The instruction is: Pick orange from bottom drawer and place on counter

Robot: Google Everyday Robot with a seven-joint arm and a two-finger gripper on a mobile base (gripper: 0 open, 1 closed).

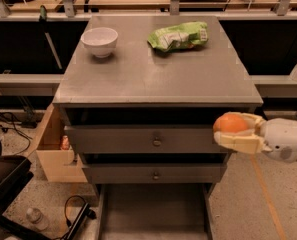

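Camera view: gripper (pixel 236 132) clamps the orange (pixel 230 123) beside the counter's (pixel 158 79) right edge.

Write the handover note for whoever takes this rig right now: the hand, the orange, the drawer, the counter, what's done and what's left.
Hand: shut on the orange, at the cabinet's right front corner, about level with the counter top.
Bottom drawer: pulled out, floor bare where visible.
Counter: white bowl back left, green bag back right, front half free.
Done: orange lifted out of the drawer.
Left: raise it above the counter edge, move over the free front area, set it down, release.
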